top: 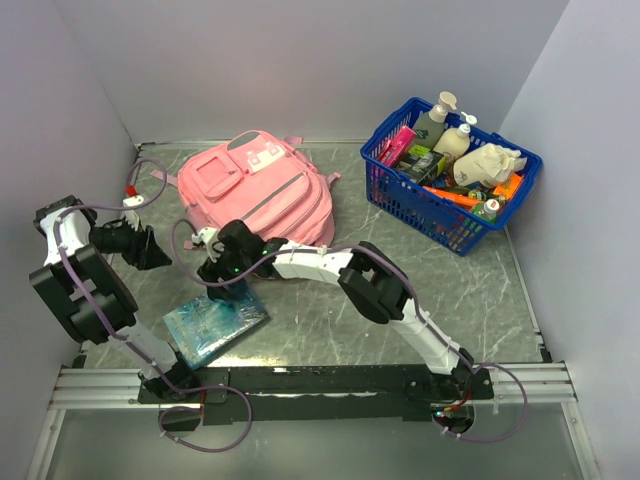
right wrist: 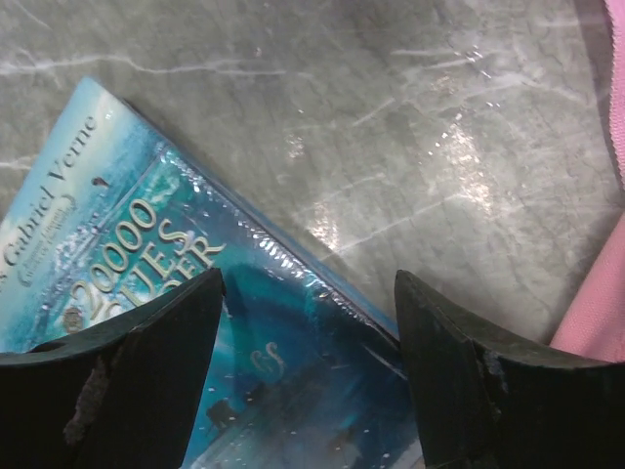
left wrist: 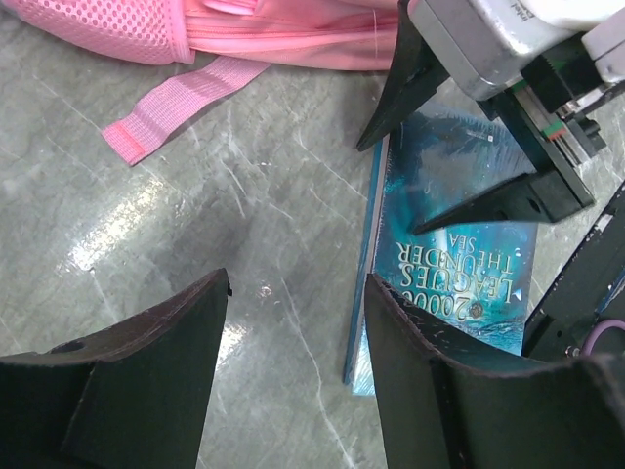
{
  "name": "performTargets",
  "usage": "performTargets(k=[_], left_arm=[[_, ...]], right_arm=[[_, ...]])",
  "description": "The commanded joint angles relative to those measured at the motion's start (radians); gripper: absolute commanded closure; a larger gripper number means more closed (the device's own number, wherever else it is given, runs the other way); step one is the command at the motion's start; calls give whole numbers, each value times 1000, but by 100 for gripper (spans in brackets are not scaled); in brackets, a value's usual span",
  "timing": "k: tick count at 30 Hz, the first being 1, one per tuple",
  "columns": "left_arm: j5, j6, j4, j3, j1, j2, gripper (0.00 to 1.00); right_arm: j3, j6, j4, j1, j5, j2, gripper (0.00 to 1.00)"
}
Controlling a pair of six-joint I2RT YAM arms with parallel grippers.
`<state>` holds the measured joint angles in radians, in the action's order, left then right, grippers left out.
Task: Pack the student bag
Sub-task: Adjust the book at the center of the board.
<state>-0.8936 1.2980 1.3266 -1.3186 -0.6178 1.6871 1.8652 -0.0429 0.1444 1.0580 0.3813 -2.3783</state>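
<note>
The student bag [top: 255,190] is a pink fabric backpack lying flat at the back of the table, and its edge [right wrist: 598,322] shows in the right wrist view. In front of it a blue book [top: 210,325] lies flat on the table. My right gripper [top: 226,288] hovers open over the book's far corner [right wrist: 264,391], its fingers apart on either side of the book's edge with nothing gripped. To the book's left my left gripper [top: 158,254] is open over bare table [left wrist: 283,195], beside the book's opening edge.
A blue plastic basket [top: 395,185] at the back right holds bottles and several small packets. A loose pink strap [left wrist: 181,103] of the bag lies on the table near my left gripper. White walls close in the table on three sides.
</note>
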Motion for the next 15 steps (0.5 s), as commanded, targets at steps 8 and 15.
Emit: performTargets(k=[8, 15], left_arm=[[-27, 58, 45, -2, 3, -58, 36], [-21, 66, 42, 38, 75, -87, 36]], right_arm=[[-493, -12, -58, 7, -148, 263, 56], [-826, -139, -68, 8, -340, 496, 90]])
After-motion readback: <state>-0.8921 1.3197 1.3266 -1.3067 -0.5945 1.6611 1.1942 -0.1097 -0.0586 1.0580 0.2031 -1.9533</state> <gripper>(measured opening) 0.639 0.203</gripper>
